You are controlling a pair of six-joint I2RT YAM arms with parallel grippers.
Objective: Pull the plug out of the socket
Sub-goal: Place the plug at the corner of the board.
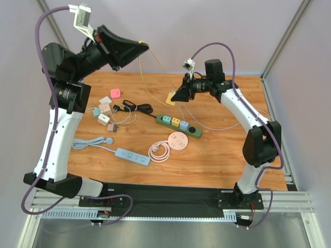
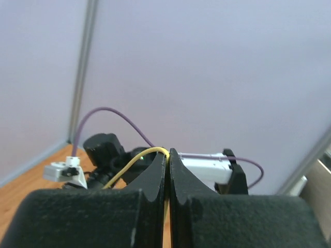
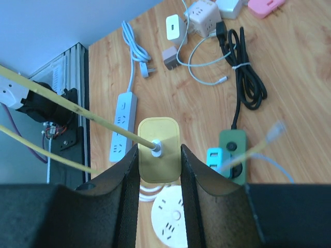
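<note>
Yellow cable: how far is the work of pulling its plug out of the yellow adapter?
Done: the right fingers grip the yellow adapter above the table, and the left fingers pinch the yellow cable. In hand: the cable looks stretched between them. Left: the white plug sits in the adapter and must come out.

Right gripper (image 3: pixel 159 155) clamping a yellow socket block (image 3: pixel 159 129) above a wooden surface (image 3: pixel 289 93).
Its two black fingers (image 3: pixel 124 175) press against the block's sides. A white plug (image 3: pixel 156 146) sits in the block's face, and its yellow cable (image 3: pixel 77 108) runs up and left out of frame. On the surface below lie a white power strip (image 3: pixel 123 124), a green power strip (image 3: pixel 227 139), a round white socket (image 3: pixel 170 219) and a coiled black cord (image 3: pixel 247 77).
</note>
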